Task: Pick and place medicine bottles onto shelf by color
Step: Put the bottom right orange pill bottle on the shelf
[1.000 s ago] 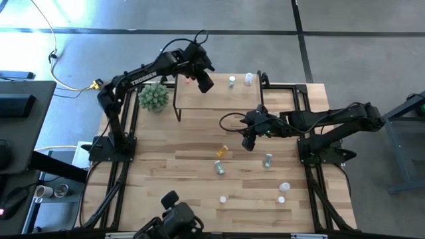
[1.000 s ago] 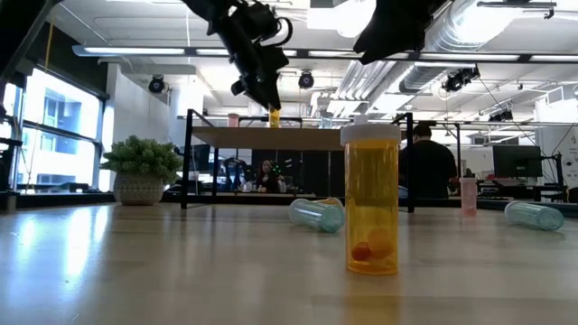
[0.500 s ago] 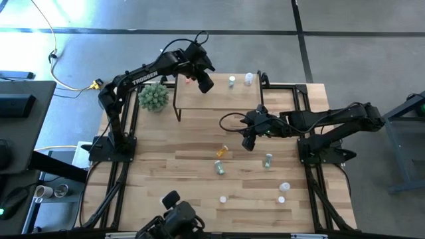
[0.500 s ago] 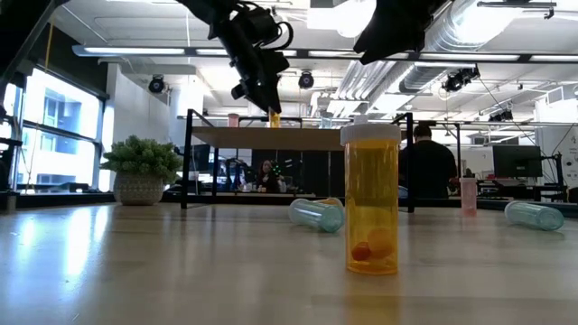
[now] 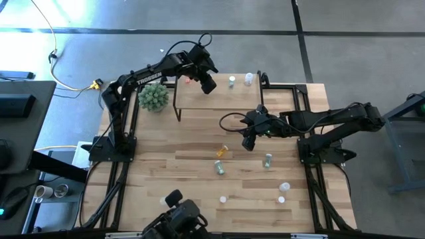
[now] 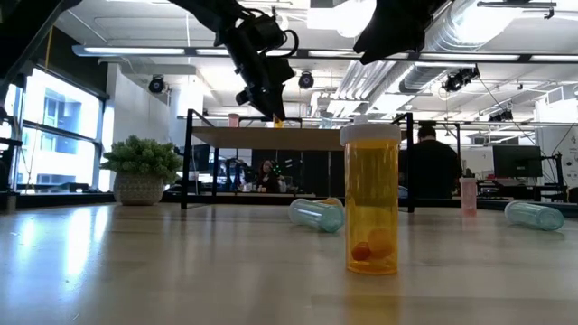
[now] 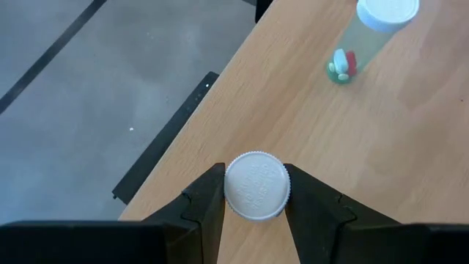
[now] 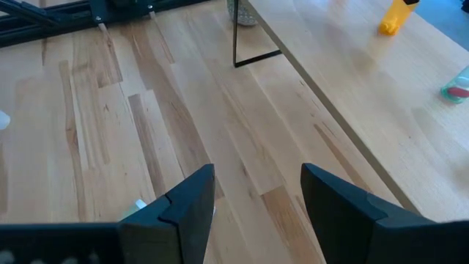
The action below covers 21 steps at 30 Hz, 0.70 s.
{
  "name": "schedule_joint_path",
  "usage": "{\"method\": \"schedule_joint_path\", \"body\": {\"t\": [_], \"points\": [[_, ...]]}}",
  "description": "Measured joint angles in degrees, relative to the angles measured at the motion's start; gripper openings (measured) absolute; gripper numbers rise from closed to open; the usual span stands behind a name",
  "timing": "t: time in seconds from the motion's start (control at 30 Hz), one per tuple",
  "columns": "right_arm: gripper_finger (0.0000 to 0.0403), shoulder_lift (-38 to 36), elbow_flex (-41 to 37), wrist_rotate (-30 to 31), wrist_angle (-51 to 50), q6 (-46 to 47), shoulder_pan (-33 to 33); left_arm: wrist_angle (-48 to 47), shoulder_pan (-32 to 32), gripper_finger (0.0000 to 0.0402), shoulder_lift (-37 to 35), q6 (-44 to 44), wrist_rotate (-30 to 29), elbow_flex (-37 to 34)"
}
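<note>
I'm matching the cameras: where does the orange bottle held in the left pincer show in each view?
High view: hidden under the left pincer, over the shelf's far left part.
Low view: orange bottle below that pincer, at shelf-top level.
Left wrist view: its white cap between the fingers.
Right wrist view: at the top edge, over the shelf.
Shared landmark: the shelf.

Counted loose on the bench (image 5: 172,172): seven medicine bottles (image 5: 221,151) (one orange, two green, four showing white caps). On the shelf (image 5: 212,103): two clear bottles (image 5: 231,81), one pink bottle (image 6: 233,119), one white-capped bottle (image 7: 256,176) in the left claw (image 7: 256,187). One shelf. One potted plant (image 5: 154,97).
</note>
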Motion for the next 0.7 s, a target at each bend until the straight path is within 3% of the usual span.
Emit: {"method": "schedule_joint_path", "body": {"t": [0.7], "points": [[0.0194, 0.0, 0.0, 0.0, 0.0, 0.0, 0.0, 0.0, -0.8, 0.0118, 0.2, 0.0, -0.4, -0.1]]}}
